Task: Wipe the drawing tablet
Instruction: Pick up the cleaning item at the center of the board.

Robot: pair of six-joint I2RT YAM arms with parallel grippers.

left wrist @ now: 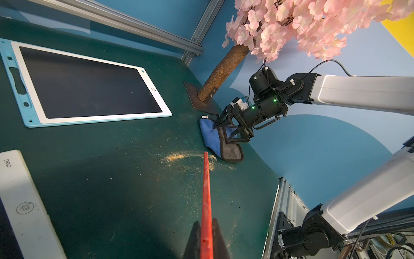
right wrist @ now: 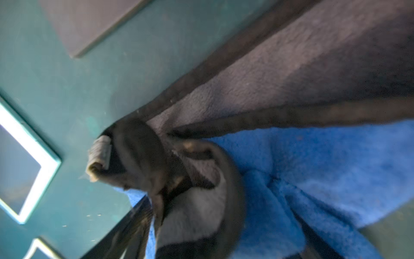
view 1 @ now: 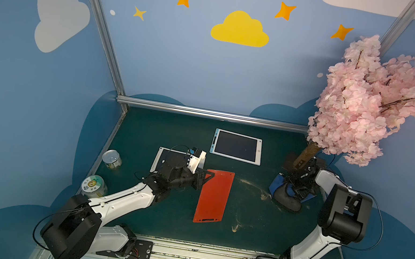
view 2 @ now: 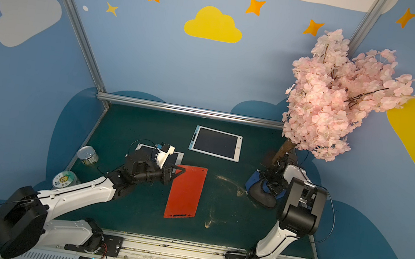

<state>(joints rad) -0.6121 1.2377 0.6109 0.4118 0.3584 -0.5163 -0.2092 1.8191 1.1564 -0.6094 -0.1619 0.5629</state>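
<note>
The red drawing tablet (view 1: 214, 197) was held at its far corner by the tightly closed left gripper (view 1: 206, 176), mid-table (view 1: 171, 135). Further right, the cloth (left wrist: 233, 154) was sat over by the right gripper (left wrist: 221, 134), jaws wide, nothing pinched yet. A thick fold probably needed squeezing before lifting.

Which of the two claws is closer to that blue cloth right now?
The right gripper: its spread jaws are down on the blue cloth. The left gripper is well away from it, clamped on the red board at its edge.
</note>
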